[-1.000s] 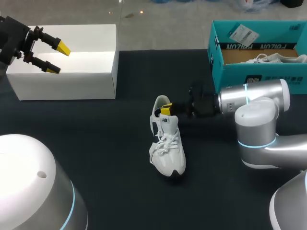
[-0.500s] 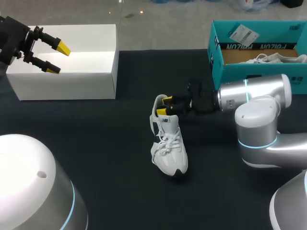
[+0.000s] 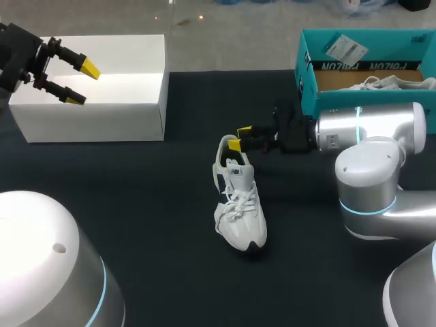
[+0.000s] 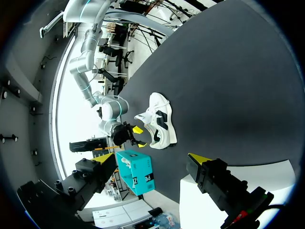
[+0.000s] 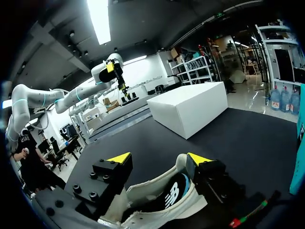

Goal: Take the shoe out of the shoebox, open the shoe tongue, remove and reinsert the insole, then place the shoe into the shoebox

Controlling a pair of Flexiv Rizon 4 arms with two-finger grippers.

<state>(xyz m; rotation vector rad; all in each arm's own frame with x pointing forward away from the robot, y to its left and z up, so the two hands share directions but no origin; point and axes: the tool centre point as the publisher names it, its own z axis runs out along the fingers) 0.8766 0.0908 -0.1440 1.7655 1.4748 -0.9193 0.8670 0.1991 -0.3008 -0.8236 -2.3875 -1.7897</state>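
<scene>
Shoe (image 3: 237,197) sitting on bench (image 3: 136,204), out of shoebox (image 3: 361,75). Right hand (image 3: 240,137) hovering open at heel, gripping nothing. Left hand (image 3: 80,82) open, empty. Tongue, insole, reboxing seemingly pending.

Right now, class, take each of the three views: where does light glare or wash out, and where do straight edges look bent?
Head view: even light, straight edges, sheen on the right arm's casing. Left wrist view: the table's edge bows into an arc; daylight beyond washes out. Right wrist view: a ceiling lamp glares above the white box.
</scene>
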